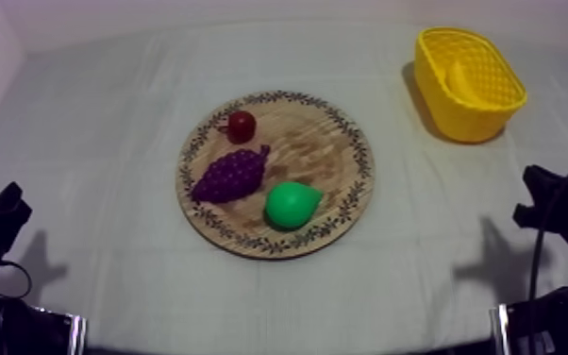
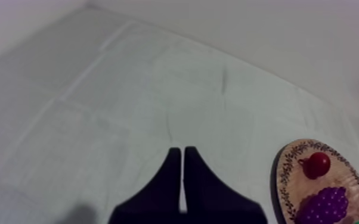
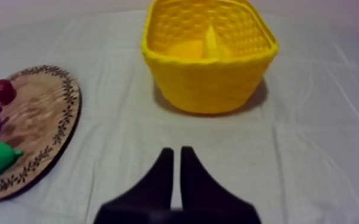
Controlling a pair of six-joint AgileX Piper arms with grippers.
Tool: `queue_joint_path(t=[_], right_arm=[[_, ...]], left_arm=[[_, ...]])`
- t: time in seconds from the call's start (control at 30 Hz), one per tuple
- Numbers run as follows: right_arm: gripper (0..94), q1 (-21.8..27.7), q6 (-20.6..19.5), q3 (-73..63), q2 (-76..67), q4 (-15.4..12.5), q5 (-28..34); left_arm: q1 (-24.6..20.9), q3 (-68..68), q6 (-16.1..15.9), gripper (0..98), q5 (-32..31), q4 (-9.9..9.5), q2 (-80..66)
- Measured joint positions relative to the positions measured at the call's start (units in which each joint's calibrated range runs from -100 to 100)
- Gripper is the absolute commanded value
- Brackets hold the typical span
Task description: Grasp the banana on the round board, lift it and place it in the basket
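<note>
What looks like the banana [image 1: 459, 76] stands upright in the yellow basket [image 1: 476, 121] at upper right, nearer the right gripper [image 3: 176, 158], closed empty like the left gripper [image 2: 182, 158].

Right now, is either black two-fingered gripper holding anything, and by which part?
Nothing is held. The left gripper has its fingers together over the grey-white cloth. The right gripper has its fingers together short of the yellow woven basket, touching nothing.

Banana [image 1: 458, 76] inside the yellow basket [image 1: 469, 119]
</note>
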Motion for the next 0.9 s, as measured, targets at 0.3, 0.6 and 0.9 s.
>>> queue_joint_path(t=[0.3, 0.6, 0.9], right_arm=[[0.6, -0.8, 2.1, 0.0, -9.9, -1.4, 12.9], [0.3, -0.7, 4.2, 0.0, -9.9, -1.5, 13.0], [0.3, -0.7, 8.0, 0.0, -9.9, -1.5, 13.0]], left_arm=[[0.0, 0.0, 0.0, 0.1, 0.0, 0.0, 0.0], [0.0, 0.0, 0.0, 0.1, 0.0, 0.0, 0.0], [0.0, 0.0, 0.0, 0.1, 0.0, 0.0, 0.0]])
